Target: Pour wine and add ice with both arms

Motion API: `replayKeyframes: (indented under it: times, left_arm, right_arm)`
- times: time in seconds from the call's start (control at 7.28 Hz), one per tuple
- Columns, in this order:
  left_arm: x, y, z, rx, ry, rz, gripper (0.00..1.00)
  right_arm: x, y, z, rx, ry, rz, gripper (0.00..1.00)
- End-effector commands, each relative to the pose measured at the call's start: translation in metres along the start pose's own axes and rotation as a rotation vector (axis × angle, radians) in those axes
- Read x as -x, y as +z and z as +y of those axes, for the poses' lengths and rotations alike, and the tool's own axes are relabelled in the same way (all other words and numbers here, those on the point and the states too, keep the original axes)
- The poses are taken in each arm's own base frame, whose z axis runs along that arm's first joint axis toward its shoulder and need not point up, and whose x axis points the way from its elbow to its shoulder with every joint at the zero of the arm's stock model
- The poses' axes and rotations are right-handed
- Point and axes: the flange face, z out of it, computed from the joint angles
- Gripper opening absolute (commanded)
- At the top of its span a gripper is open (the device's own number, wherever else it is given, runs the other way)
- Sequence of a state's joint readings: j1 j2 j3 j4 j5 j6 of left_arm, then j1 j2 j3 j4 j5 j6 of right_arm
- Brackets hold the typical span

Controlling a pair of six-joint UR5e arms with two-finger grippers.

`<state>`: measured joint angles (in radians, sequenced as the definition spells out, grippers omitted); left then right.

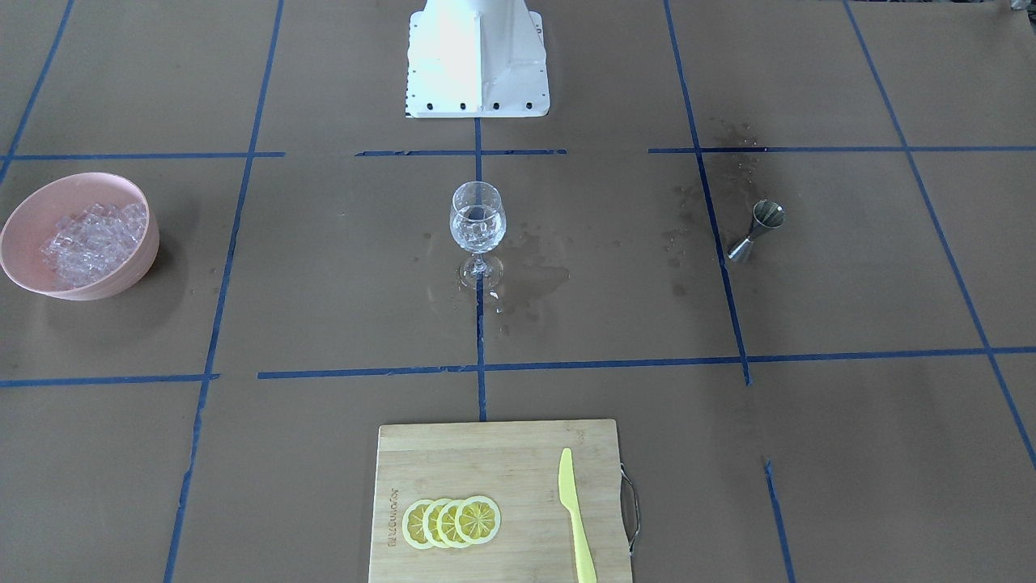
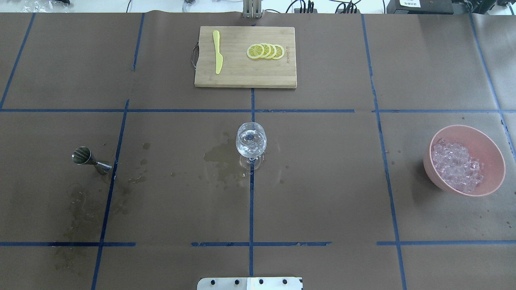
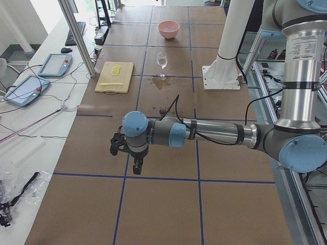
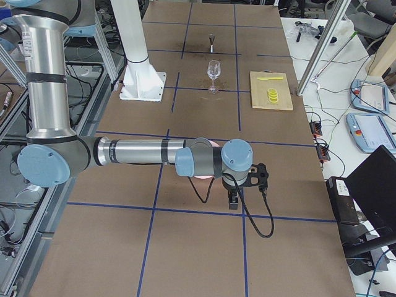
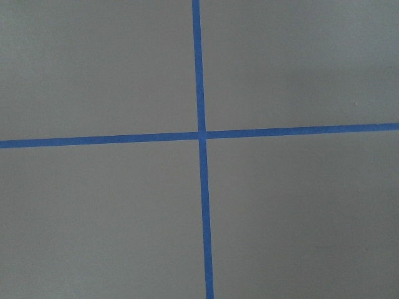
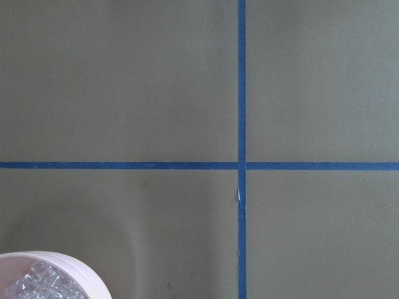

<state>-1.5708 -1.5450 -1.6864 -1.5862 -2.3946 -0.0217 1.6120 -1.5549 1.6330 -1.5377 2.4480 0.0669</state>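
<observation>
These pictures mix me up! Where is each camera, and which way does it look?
Front camera: across the table, facing the robot, looking down; only its white base shows.
Overhead: behind the robot, looking forward and down; only the base's edge shows.
Left side: table's left end, looking along it; left arm nearest.
Right side: opposite end; right arm nearest.
Left wrist: straight down on blue tape; no body.
Right wrist: down on tape and the bowl rim; no body.
Shared: all four fixed views show the glass.
</observation>
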Motion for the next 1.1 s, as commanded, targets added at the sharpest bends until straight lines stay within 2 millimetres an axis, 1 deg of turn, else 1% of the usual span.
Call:
replayKeyframes:
  times: [0.0, 0.41, 0.55, 0.69, 0.96]
  left_arm:
    - [0.000, 0.000, 0.000, 0.001, 0.000, 0.000, 1.00]
    - [0.000, 0.000, -0.001, 0.000, 0.001, 0.000, 1.00]
    - [-0.001, -0.001, -0.001, -0.001, 0.002, 0.000, 1.00]
    - [-0.001, -0.001, -0.001, -0.001, 0.002, 0.000, 1.00]
    - [-0.001, -0.001, -0.001, -0.003, 0.003, 0.000, 1.00]
  right_arm:
    - [0.001, 0.000, 0.002, -0.001, 0.007, 0.003, 1.00]
    - [-0.002, 0.002, 0.004, 0.003, 0.003, 0.003, 1.00]
    - [-0.006, 0.006, 0.009, 0.012, 0.010, 0.006, 1.00]
    - [-0.006, 0.015, 0.009, 0.027, 0.005, 0.032, 1.00]
    - [-0.001, 0.025, 0.007, 0.046, -0.009, 0.045, 1.00]
